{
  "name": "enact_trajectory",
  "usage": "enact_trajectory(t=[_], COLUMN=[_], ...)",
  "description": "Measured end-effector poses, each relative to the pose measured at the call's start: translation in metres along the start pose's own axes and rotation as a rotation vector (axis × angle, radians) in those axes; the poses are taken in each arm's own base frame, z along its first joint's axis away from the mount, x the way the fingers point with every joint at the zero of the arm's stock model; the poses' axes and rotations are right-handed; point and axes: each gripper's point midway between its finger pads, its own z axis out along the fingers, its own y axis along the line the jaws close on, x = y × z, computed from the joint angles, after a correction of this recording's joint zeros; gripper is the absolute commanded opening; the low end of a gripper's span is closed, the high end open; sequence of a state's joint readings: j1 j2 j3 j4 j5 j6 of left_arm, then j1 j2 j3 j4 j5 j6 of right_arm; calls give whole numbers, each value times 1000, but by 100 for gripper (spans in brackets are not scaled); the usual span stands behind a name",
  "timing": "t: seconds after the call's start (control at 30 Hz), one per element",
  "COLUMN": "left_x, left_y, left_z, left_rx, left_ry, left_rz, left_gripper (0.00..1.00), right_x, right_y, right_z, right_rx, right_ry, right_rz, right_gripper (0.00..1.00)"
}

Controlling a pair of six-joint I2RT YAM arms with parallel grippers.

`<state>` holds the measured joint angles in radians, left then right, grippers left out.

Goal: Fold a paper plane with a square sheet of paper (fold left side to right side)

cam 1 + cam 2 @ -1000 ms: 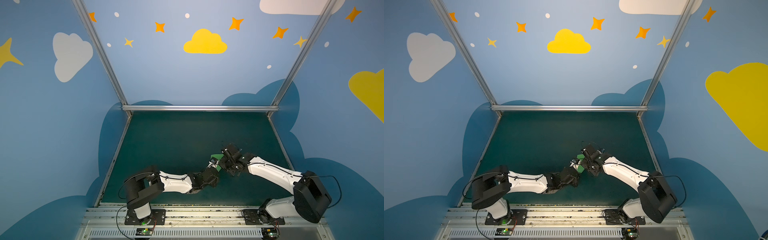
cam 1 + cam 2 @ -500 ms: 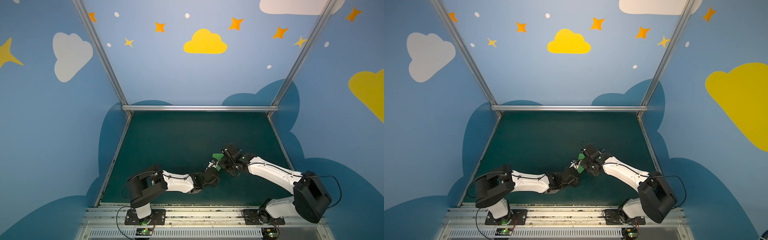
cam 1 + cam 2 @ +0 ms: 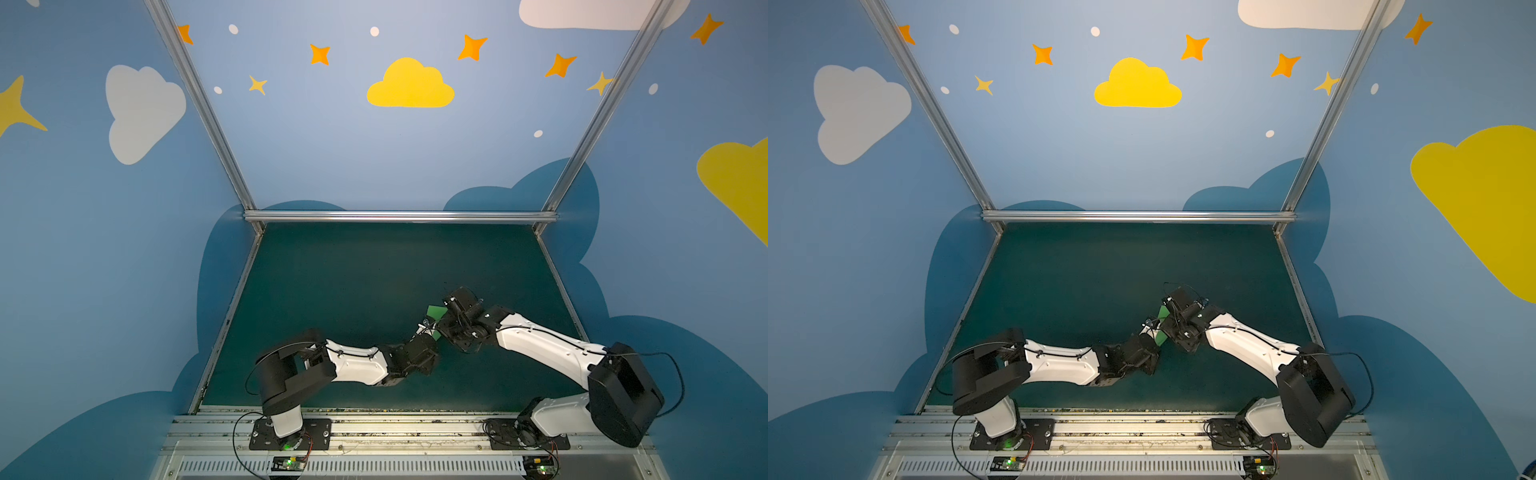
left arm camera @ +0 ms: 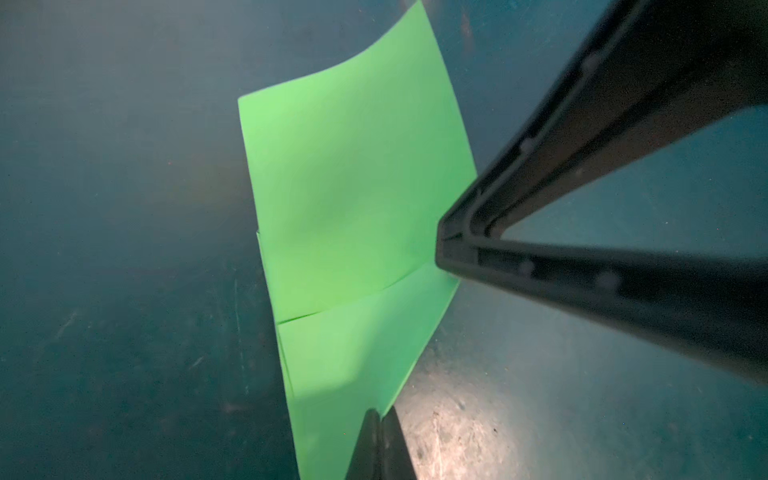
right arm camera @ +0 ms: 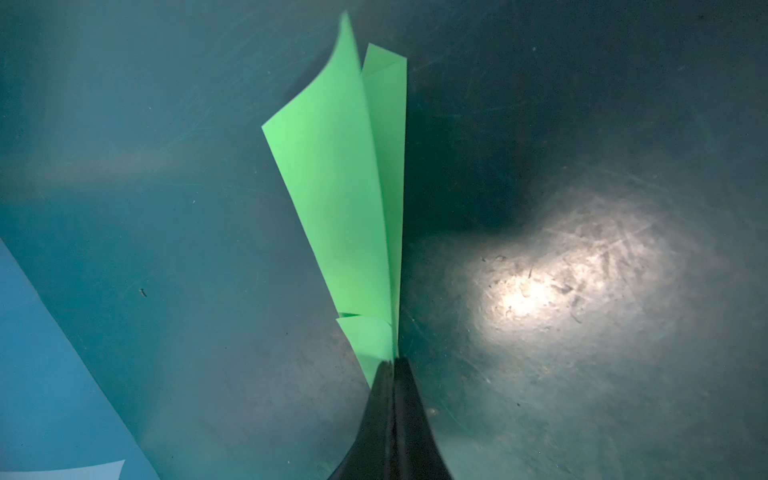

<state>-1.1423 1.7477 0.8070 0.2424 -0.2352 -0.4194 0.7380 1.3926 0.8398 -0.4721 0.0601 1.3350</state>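
**Left gripper snaps shut: two holds on the paper now**

And there it goes! The left gripper (image 4: 380,419), part open a moment ago, has closed right down. Its fingertips are pressed together with no gap showing, and in the left wrist view they sit on the edge of the paper plane (image 4: 353,187), near one end. It looks like a true pinch, though the contact is right at the margin of that view. The right gripper (image 5: 392,365) has not budged. Its jaws are fully together on the narrow end of the folded layers, which fan away from it in the right wrist view.

Where is the paper plane? In both top views it shows as a sliver of green between the two wrists. It sits over the table mat (image 3: 374,270), a shade toward the right edge and somewhat nearer the front edge than the back. From the wrist views it appears lifted off the mat, with one flap curling loose.

What it means: the paper is now shared, so neither arm can move alone without tugging thin paper. My read is that this second hold sets up a regrip or a spreading of the wings. The folds look made, but the wings are not yet set. The thing to watch is a tear or a slip if the arms pull unevenly.
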Motion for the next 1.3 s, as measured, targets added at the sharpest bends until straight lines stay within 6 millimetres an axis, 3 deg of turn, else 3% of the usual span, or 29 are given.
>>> enact_trajectory(t=[0.13, 0.27, 0.4, 0.6, 0.97, 1.07, 1.2, 1.3], left_x=[0, -1, -7, -9, 2, 4, 10, 16], left_y=[-1, -1, -4, -3, -15, -18, -21, -21], left_z=[1, 0, -6, -11, -16, -16, -13, -11], left_rx=[26, 62, 117, 211, 358, 392, 418, 427], left_ry=[15, 35, 40, 54, 109, 119, 140, 153], left_rz=[-13, -43, -99, -220, -352, -377, -403, -420], left_gripper=[4, 4, 4, 4, 4, 4, 3, 4], right_x=[-6, -23, -39, -46, -39, -37, -40, -42], right_y=[1, 3, 3, -5, -14, -9, 16, 30], right_z=[-3, -14, -30, -38, -19, -11, -9, -10], right_rx=[-15, -65, -125, -161, -160, -152, -182, -215], right_ry=[-4, -29, -60, -68, 42, 95, 152, 166], right_rz=[28, 57, 57, -8, -202, -275, -385, -448], right_gripper=[33, 44, 46, 46, 43, 34, 15, 7])
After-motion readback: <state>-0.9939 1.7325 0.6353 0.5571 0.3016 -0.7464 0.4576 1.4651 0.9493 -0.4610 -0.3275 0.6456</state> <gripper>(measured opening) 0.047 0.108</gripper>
